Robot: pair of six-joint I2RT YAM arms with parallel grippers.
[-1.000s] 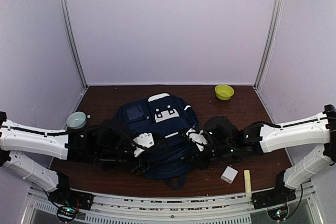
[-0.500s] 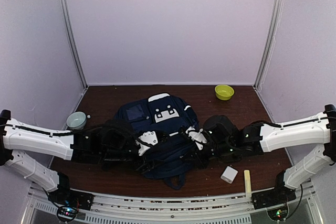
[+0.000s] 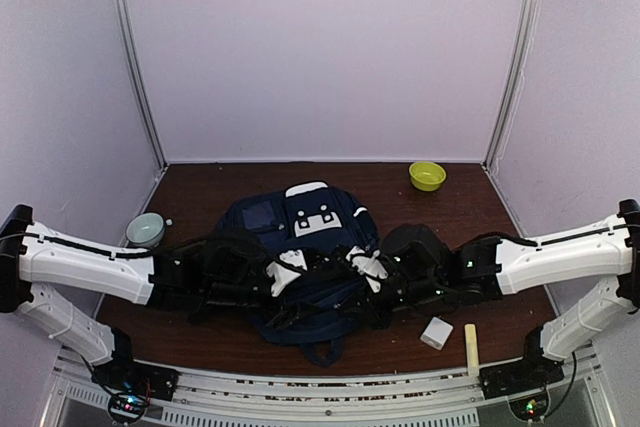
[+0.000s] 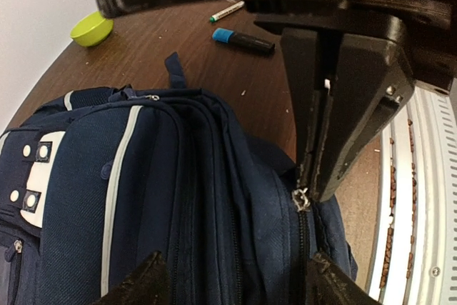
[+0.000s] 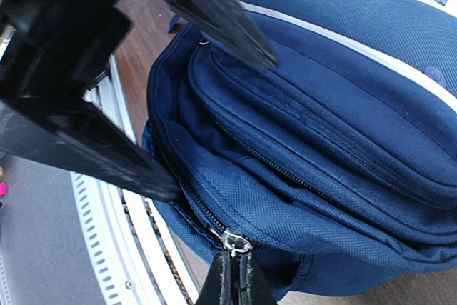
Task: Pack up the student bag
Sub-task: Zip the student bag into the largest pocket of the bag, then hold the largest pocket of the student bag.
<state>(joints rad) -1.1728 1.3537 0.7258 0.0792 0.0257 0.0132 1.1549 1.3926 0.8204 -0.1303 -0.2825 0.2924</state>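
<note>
- Student bag [image 5: 343, 105]: navy woven cloth, matt, visible twill rib; white trim stripe looks smoother.
- Zip pull [image 5: 232, 241]: bright metal, glossy.
- Right tool [image 5: 232, 262]: black plastic, matt.
- Tabletop [image 4: 243, 76]: dark wood grain, low sheen, lightly speckled.
- Bowl [image 4: 91, 30]: lime plastic, smooth.

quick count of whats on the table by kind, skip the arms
student bag: 1
bowls: 2, the yellow-green bowl and the grey bowl
pens: 2, the blue-capped marker and the green-tipped pen
white block: 1
pale yellow stick: 1
total: 7
</note>
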